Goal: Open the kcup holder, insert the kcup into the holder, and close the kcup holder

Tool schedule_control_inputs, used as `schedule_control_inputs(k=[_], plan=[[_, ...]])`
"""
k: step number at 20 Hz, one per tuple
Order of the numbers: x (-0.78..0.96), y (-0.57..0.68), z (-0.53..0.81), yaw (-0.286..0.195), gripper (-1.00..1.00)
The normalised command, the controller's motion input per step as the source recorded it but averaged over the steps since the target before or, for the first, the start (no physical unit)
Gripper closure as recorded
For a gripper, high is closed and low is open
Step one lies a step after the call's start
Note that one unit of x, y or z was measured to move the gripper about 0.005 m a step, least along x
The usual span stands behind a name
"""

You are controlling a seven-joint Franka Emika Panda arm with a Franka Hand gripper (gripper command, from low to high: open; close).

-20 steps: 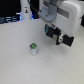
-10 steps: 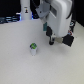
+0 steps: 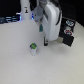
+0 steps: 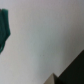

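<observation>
Since a second ago my arm has drifted toward the exterior view's left, so the white wrist housing now covers less of the kcup holder (image 3: 68, 33) than it did, while the cup on the table has stayed where it was. One kcup (image 3: 33, 48) stands upright on the white table (image 3: 17, 62), green top up, alone in the open and apart from everything else; it sits below and toward the exterior view's left of my gripper (image 3: 45, 41), near it but not touching. One kcup holder, black and boxy with light marks on its front, stands at the exterior view's right edge, partly hidden behind my arm; I cannot tell from here whether its fronts are pulled out or pushed in. One white bottle-like post (image 3: 24, 10) rises at the back of the table, well apart from the cup. My gripper hangs above the tabletop with nothing in it that I can see, but the dark fingers are too small and blurred for me to tell whether they are spread or pressed together. My wrist view shows mostly bare table, one blurred green shape (image 4: 4, 30) at its edge, and a dark corner I cannot identify.
</observation>
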Motion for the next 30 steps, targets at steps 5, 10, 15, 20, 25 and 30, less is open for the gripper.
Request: schedule_control_inputs(k=[5,10,15,20,25,30], plan=[[-0.47,-0.37,-0.43,-0.29,-1.0],[-0.36,-0.39,-0.45,-0.284,-1.0],[-0.14,-0.41,-0.36,-0.264,-1.0],[0.1,-0.3,-0.17,-0.276,-1.0],[0.29,-0.12,-0.07,-0.229,-1.0],[0.24,-0.09,-0.07,-0.208,-1.0]])
